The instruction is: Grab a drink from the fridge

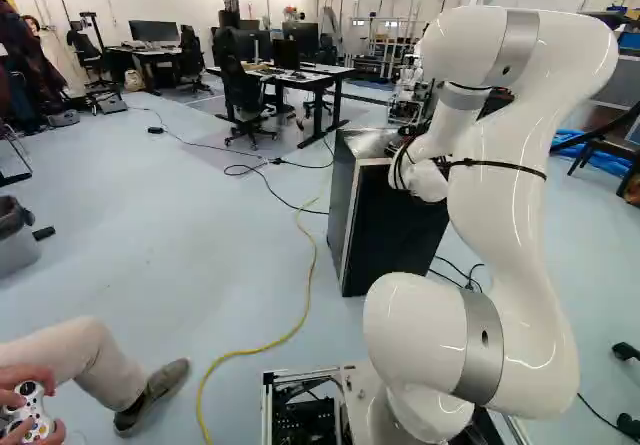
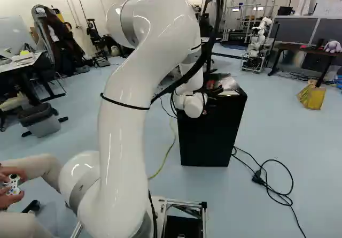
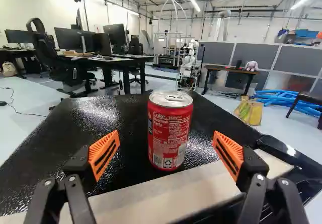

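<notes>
Wrist view: close to can just ahead atop fridge, with gripper wide open, empty; yet to grip or lift.

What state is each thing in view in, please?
Jaws: open, clear of the red can.
Red can: upright on the fridge.
Fridge: standing upright; door state unclear.
Yellow cable: lying on the floor.
Game controller: in a person's hands.

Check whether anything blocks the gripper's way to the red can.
Nothing visible does. The red can stands upright on the fridge's black top, straight ahead of the open gripper, with no object showing between them.
</notes>
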Motion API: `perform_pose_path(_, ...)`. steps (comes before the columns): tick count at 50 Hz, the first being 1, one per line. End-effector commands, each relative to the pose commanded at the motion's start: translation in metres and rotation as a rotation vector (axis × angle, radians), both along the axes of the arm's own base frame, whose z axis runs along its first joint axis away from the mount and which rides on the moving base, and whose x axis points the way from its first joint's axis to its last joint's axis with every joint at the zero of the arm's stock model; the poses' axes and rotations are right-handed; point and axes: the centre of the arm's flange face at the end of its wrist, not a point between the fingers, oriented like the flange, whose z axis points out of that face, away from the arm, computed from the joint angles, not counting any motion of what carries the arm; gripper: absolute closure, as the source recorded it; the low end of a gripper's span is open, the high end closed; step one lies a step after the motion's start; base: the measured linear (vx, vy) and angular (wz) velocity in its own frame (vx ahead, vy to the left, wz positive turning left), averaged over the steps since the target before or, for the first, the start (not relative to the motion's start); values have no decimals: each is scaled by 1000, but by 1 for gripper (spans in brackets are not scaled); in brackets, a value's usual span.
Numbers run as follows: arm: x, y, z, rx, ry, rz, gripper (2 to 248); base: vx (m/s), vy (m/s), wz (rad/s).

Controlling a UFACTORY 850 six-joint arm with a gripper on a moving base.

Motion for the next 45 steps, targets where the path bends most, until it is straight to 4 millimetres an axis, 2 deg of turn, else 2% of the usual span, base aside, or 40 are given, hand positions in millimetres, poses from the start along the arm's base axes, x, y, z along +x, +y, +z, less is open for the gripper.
perform_pose_path(20, 0, 0, 0, 0, 0, 0, 3, 0, 0, 0)
perform_pose_path(21, 0, 0, 0, 0, 0, 0, 19, 0, 0, 0)
perform_pose_path(25, 0, 0, 0, 0, 0, 0, 19, 0, 0, 0)
perform_pose_path(26, 0, 0, 0, 0, 0, 0, 55, 0, 0, 0)
perform_pose_path(31, 0, 0, 0, 0, 0, 0, 55, 0, 0, 0)
perform_pose_path(32, 0, 0, 0, 0, 0, 0, 93, 0, 0, 0)
perform_pose_path(36, 0, 0, 0, 0, 0, 0, 93, 0, 0, 0)
perform_pose_path(37, 0, 0, 0, 0, 0, 0, 131, 0, 0, 0)
perform_pose_path(41, 0, 0, 0, 0, 0, 0, 131, 0, 0, 0)
perform_pose_path(42, 0, 0, 0, 0, 0, 0, 156, 0, 0, 0)
perform_pose_path(45, 0, 0, 0, 0, 0, 0, 156, 0, 0, 0)
